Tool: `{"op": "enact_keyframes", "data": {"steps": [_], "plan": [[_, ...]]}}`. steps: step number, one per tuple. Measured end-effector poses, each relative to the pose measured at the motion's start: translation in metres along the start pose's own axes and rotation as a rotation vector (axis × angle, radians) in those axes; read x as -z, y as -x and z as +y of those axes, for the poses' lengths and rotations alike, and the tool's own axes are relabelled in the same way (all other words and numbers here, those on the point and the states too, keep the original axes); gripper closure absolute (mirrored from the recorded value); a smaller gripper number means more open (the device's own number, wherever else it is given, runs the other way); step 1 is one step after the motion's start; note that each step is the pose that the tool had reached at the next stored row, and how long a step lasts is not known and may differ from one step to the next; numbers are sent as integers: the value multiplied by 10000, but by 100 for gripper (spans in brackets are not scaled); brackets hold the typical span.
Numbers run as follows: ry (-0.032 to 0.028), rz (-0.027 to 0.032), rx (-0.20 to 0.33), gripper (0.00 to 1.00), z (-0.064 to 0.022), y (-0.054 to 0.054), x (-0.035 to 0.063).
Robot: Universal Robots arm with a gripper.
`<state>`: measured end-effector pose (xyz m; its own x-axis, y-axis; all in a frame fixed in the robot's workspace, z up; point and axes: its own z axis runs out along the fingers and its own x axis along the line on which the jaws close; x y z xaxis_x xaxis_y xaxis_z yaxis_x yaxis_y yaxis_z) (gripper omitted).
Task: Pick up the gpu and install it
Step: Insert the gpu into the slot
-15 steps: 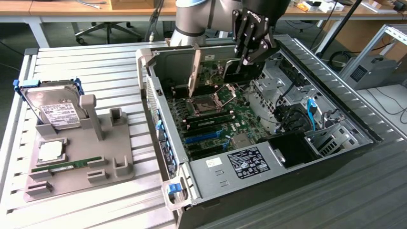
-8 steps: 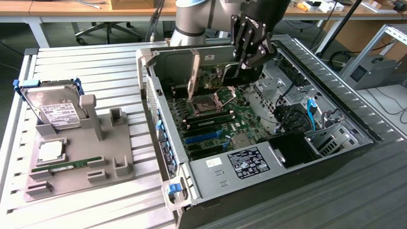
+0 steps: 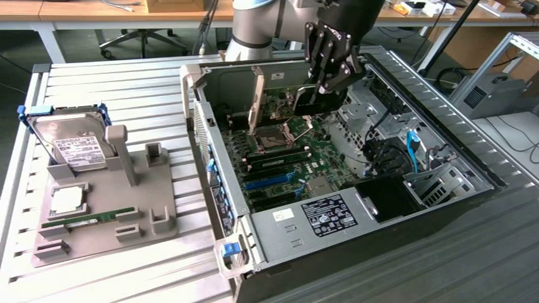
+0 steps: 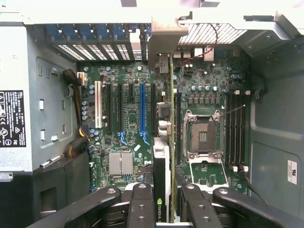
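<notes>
- The big computer case point(image 3: 471, 158) lies open on its side on the slatted metal table point(image 3: 126, 82), towards the exterior view's right.
- Inside the case the green motherboard point(image 3: 286, 165) covers the floor. On it sit an open processor socket point(image 3: 274, 136) and a row of expansion slots, one of them a long blue slot point(image 4: 142, 109).
- At the near end of the case is a grey power supply box with a black-and-white label point(image 3: 329, 214). Bundled cables run at the case's right end in the exterior view.
- On the exterior view's left a grey holder tray point(image 3: 160, 196) sits on the table, well apart from the case.
- That tray carries a silver hard drive point(image 3: 76, 148) propped on edge, a square processor chip point(image 3: 67, 199) lying flat, and a slim green memory stick point(image 3: 88, 219) in front of the chip.
- The gripper point(image 3: 327, 85) hangs over the open case, clamped on the gpu point(image 3: 319, 104).
- From the wrist view the card is seen edge-on, pinched between the black fingers point(image 4: 142, 204), with its silver end bracket point(image 4: 161, 45) at the case's rear wall.
- The gpu is over the motherboard, between the blue slot and the processor socket. I cannot tell whether its lower edge touches a slot.
</notes>
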<state>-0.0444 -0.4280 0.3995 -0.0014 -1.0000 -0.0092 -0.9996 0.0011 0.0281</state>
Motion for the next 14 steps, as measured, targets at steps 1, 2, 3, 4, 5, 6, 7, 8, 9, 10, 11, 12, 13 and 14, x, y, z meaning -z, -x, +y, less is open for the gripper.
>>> {"op": "enact_keyframes", "data": {"steps": [1, 2, 3, 4, 5, 6, 7, 8, 9, 10, 11, 12, 13, 14], "plan": [[-1, -4, -2, 73, 1, -5, -2], [-1, -2, -1, 73, 0, -11, -1], [0, -1, 0, 73, 0, -18, 0], [-1, -2, 0, 73, 0, -29, -1], [0, -1, 0, 73, 0, -37, 0], [-1, -1, 0, 73, 0, -47, 0], [-1, -1, 0, 73, 0, -55, 0], [0, -1, 0, 73, 0, -65, 0], [0, -1, 0, 73, 0, -72, 0], [0, -1, -1, 73, 1, -76, -1], [-1, -4, -2, 73, 0, -77, -7], [-1, -2, -1, 73, 0, -79, -18], [-1, -2, -1, 73, -1, -80, -38], [0, -1, -1, 73, -2, -81, -64]]}}
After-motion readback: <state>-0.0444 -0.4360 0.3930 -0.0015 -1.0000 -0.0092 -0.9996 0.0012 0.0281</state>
